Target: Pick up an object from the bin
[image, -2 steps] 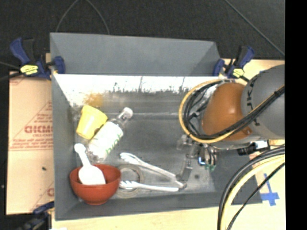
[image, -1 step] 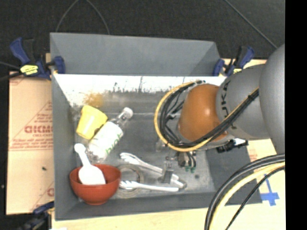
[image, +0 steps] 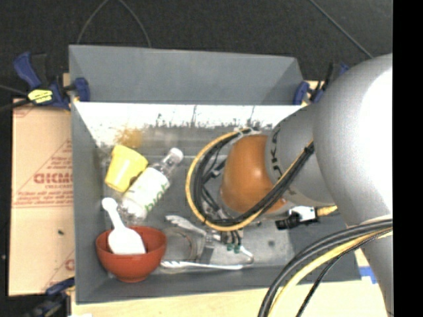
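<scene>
My gripper (image: 209, 238) reaches down in the bin's lower middle, below the arm's orange cover. It is right over a pair of silver metal tongs (image: 198, 265) that lie along the bin's front wall, with their arms spreading left. Whether it touches the tongs I cannot tell. To the left stands a red bowl (image: 132, 256) with a white plastic scoop (image: 122, 236) in it. A clear plastic bottle (image: 149, 189) with a green label lies tilted just above the bowl.
A yellow cup (image: 124, 167) lies on its side near the bin's left wall, beside the bottle. The arm and its looping cables cover the bin's right half. Bare bin floor shows along the back wall.
</scene>
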Action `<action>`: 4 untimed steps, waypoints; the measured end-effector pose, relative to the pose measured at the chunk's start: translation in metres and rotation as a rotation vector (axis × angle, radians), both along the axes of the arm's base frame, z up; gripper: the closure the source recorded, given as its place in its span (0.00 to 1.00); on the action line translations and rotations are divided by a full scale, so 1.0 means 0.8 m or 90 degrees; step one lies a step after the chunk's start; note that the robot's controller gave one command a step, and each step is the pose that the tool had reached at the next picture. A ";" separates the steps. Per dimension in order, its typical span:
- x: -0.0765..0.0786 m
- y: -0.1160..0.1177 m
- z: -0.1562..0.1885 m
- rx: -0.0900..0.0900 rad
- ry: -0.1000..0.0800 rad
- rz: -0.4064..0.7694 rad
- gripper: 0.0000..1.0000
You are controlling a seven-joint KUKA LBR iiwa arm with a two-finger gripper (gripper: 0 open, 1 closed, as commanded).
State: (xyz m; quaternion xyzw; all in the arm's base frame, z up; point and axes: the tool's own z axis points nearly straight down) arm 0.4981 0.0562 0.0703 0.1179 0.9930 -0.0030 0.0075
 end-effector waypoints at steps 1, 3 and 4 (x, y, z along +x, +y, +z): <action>0.029 0.029 0.001 0.002 0.001 0.052 1.00; 0.025 0.028 0.048 0.001 0.008 0.053 1.00; 0.027 0.026 0.078 0.001 0.005 0.054 1.00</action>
